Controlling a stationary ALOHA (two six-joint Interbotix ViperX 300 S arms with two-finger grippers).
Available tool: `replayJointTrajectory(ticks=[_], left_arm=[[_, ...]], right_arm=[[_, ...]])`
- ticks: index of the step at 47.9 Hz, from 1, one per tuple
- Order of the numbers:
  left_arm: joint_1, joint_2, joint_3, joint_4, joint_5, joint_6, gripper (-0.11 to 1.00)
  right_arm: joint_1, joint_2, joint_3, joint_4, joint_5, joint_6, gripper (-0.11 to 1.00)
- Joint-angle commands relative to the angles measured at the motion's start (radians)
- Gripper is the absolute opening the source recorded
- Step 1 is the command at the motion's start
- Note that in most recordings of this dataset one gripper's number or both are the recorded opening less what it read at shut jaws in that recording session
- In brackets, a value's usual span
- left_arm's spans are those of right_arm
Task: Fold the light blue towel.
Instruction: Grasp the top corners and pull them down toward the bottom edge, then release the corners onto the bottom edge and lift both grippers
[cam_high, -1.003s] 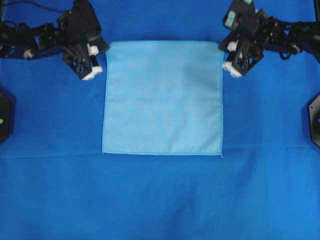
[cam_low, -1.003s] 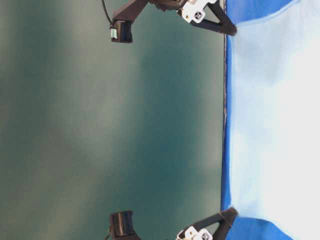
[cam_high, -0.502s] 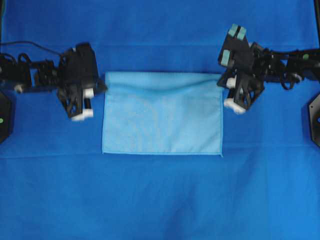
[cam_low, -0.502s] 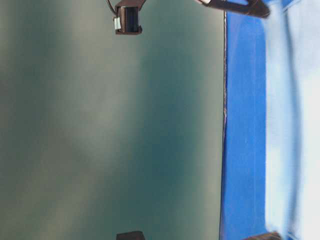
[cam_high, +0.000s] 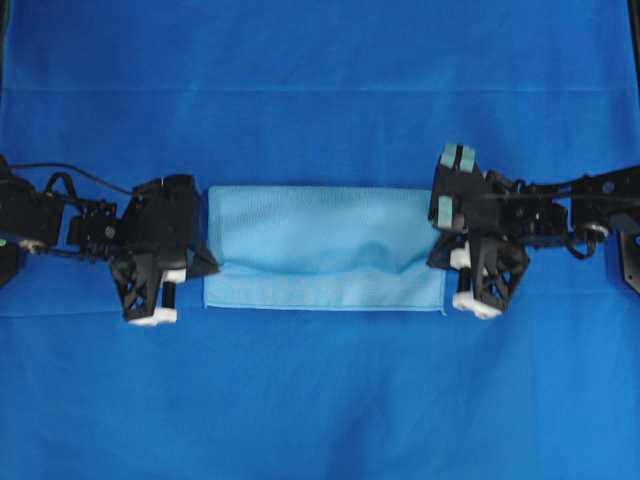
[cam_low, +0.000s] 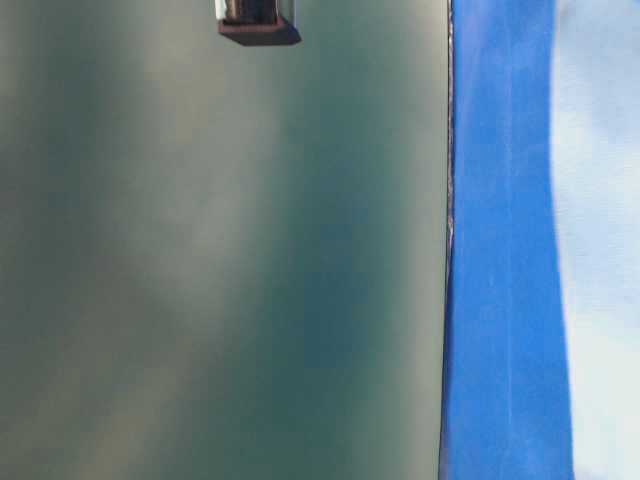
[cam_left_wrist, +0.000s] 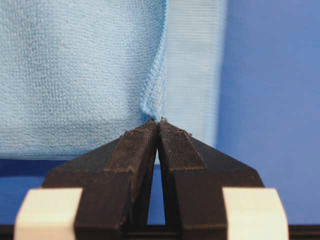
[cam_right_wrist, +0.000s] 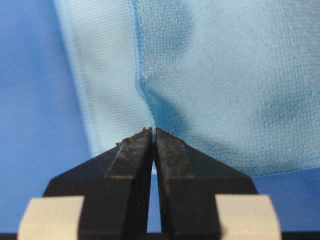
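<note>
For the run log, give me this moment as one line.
left gripper: shut on light blue towel corner | right gripper: shut on opposite corner | fold: partway

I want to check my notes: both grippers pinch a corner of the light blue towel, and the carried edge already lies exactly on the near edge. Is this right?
Not quite. Both the left gripper and the right gripper do pinch corners of the light blue towel, but the overhead view shows the carried edge short of the near edge: a strip of the lower layer remains uncovered.

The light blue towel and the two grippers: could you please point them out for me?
light blue towel (cam_high: 320, 225), overhead view, folded-over top layer.
left gripper (cam_left_wrist: 159, 125), left wrist view, tips pinching the towel's corner.
right gripper (cam_right_wrist: 153, 132), right wrist view, tips pinching the towel's corner.
</note>
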Motion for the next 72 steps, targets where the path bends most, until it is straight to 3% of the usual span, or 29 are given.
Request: replayJointTrajectory(ticks=[1,11,39,41,44,51,55,63,72], left_arm=[[-0.041,-0.043,-0.018,-0.002,0.003,-0.009,0.01],[-0.084,-0.069,-0.020,-0.002,0.005,-0.015,0.01],[-0.081,-0.064,-0.012,-0.002,0.020,-0.009,0.02],[-0.078,-0.064,-0.014,-0.002,0.020,-0.009,0.05],[-0.075,-0.066,-0.014,-0.002,0.020,-0.008,0.17],[-0.061,-0.091,-0.014,-0.002,0.026,0.000,0.60],[-0.043,-0.103,-0.008,0.000,0.029,0.002,0.79],[0.017,-0.095,-0.015,0.000,0.029,0.009,0.73],[0.101,-0.071,-0.034,0.000,0.029,0.091,0.72]], right_arm=[[0.032,-0.020,-0.020,0.020,-0.009,-0.002,0.02],[0.069,-0.020,-0.018,0.038,-0.031,-0.002,0.02],[0.071,-0.025,-0.011,0.040,-0.052,-0.002,0.03],[0.071,-0.025,-0.012,0.040,-0.052,-0.002,0.06],[0.072,-0.025,-0.015,0.040,-0.051,-0.002,0.23],[0.081,-0.052,-0.025,0.037,-0.032,-0.005,0.64],[0.080,-0.078,-0.018,0.034,-0.034,-0.006,0.63],[0.026,-0.103,0.000,0.018,-0.048,-0.008,0.61],[-0.098,-0.097,0.009,-0.015,-0.052,-0.008,0.61]])
